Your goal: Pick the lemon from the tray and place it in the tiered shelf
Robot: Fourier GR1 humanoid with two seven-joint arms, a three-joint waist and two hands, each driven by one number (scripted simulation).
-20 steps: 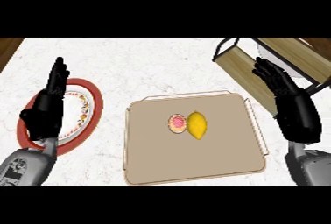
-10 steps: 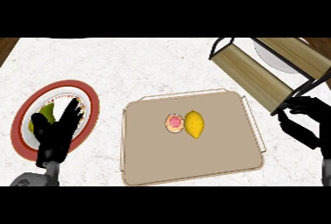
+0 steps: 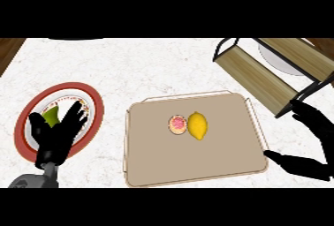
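The right hand (image 3: pixel 318 130), open wide and empty, hangs by the tray's (image 3: pixel 195 164) right edge; the lemon (image 3: pixel 198 126) lies mid-tray to its left, long axis running away from the robot; the left hand (image 3: pixel 55 137), open too, is farther.

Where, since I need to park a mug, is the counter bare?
Bare counter runs above the tray, between plate and shelf, and the strip between plate and tray. The tray's lower half is bare. Crowded: lemon mid-tray, right hand by the shelf, left hand over the plate.
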